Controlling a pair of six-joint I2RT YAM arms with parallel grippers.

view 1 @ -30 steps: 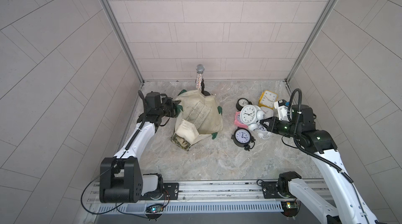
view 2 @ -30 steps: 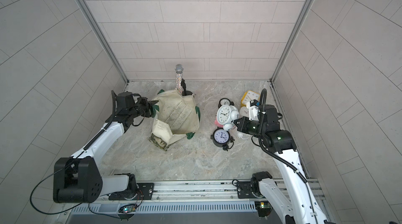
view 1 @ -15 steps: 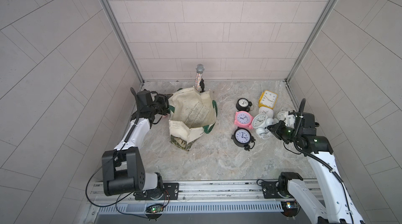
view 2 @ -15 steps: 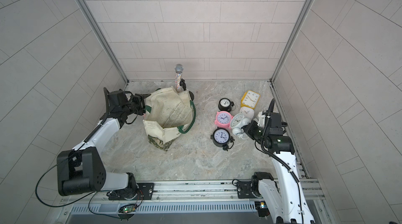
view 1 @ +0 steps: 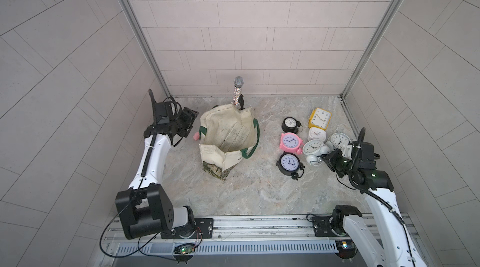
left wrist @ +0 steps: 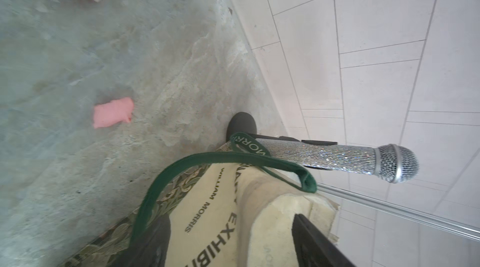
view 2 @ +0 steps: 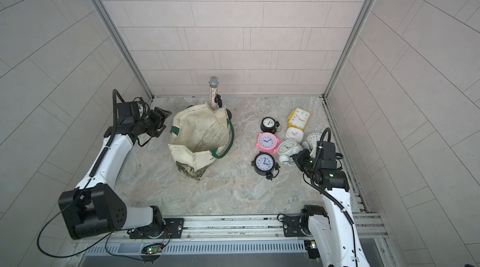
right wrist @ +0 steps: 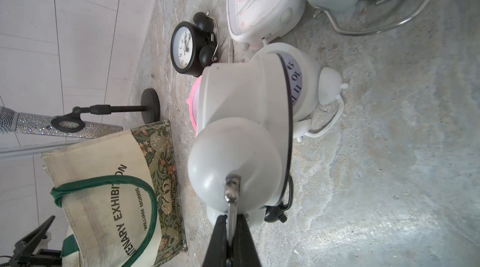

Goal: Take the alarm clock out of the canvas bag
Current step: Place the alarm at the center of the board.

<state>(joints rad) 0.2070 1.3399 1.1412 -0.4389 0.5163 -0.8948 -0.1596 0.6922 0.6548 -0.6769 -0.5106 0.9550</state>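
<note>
The white twin-bell alarm clock (view 1: 313, 148) is out, held above the marble surface (view 1: 259, 193) right of the cream canvas bag (view 1: 226, 133). The right gripper (right wrist: 232, 226) clamps its wire handle (right wrist: 232, 198), unreleased, and the left gripper (view 1: 191, 123) gapes empty beside the bag.

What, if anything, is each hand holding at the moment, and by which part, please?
The right hand pinches the white alarm clock by its metal handle; the left hand is open, holding nothing.

Canvas bag (view 1: 213, 152) free of left fingers (left wrist: 320, 242)
</note>
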